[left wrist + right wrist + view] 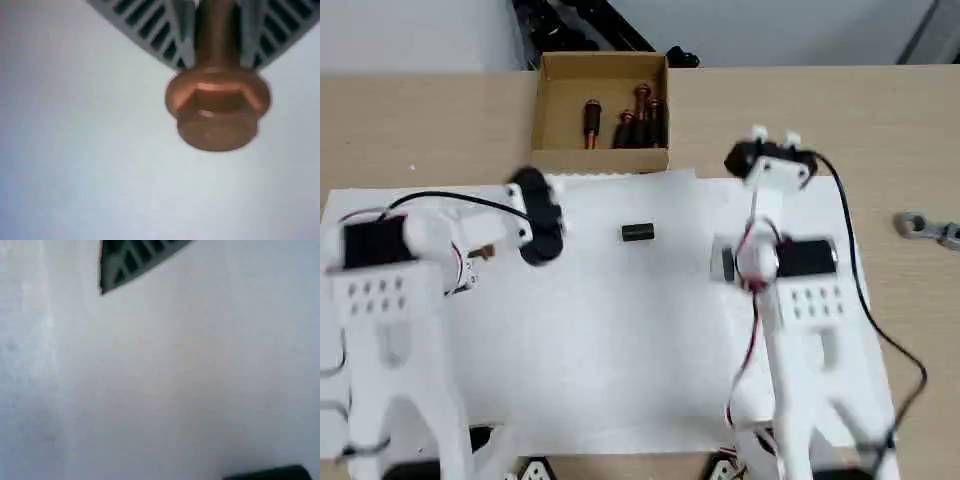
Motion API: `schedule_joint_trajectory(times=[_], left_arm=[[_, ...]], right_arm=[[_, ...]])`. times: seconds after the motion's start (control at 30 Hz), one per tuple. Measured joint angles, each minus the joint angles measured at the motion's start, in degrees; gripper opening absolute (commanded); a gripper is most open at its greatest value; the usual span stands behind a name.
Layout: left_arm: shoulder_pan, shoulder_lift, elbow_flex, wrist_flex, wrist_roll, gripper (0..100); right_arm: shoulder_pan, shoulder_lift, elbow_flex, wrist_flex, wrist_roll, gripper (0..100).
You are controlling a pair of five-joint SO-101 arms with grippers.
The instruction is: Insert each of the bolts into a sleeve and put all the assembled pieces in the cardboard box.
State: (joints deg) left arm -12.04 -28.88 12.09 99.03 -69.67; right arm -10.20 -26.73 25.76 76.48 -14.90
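Plainly, copper bolt [218, 112] in left hand [216, 47]

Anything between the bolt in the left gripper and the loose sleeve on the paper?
Nothing visible. The left gripper holds the bolt, and only bare white paper lies between it and the sleeve.

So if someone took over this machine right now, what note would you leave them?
Left gripper: shut on a bolt, above the white sheet.
Right gripper: over the sheet, nothing seen in it.
Sleeve: one lies loose on the sheet between the arms.
Done: several assembled pieces lie in the box.
Left: probably push the held bolt into the sleeve, then put that piece in the box.
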Motion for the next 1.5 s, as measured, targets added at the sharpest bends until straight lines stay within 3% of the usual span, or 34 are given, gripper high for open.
schedule_joint_trajectory(times=[0.3, 0.43, 0.6, 0.7, 0.9, 1.0, 1.23, 1.4, 1.5], left_arm=[[0.0, -17.3, 1.5, 0.6, 38.9, 0], [0.0, -23.2, 5.3, -1.0, 53.4, 0], [0.0, -30.8, 12.4, -7.5, 64.0, 0], [-1.4, -34.5, 17.5, -11.6, 67.5, 0], [-10.9, -38.0, 27.4, -19.8, 69.7, 0], [-13.9, -38.1, 29.8, -20.9, 70.0, 0], [-14.8, -38.1, 30.2, -20.9, 69.8, 0], [-14.8, -38.1, 30.2, -20.9, 69.8, 0], [-14.8, -38.1, 30.2, -20.9, 69.8, 0]], right_arm=[[-10.4, 32.4, -32.7, 5.1, 0.5, 23.4], [-13.3, 46.3, -51.7, 12.8, 7.7, 23.4], [-13.5, 60.0, -73.3, 18.0, 21.5, 23.3], [-13.6, 64.3, -80.0, 18.5, 31.0, 20.2], [-14.6, 68.2, -81.5, 18.6, 48.2, 5.4], [-14.8, 70.5, -81.5, 18.6, 54.2, 9.3], [-16.3, 72.6, -81.5, 18.7, 51.3, 27.0], [-16.4, 72.9, -80.6, 19.1, 49.9, 25.0], [-16.4, 73.0, -78.1, 19.3, 49.9, 10.9]])
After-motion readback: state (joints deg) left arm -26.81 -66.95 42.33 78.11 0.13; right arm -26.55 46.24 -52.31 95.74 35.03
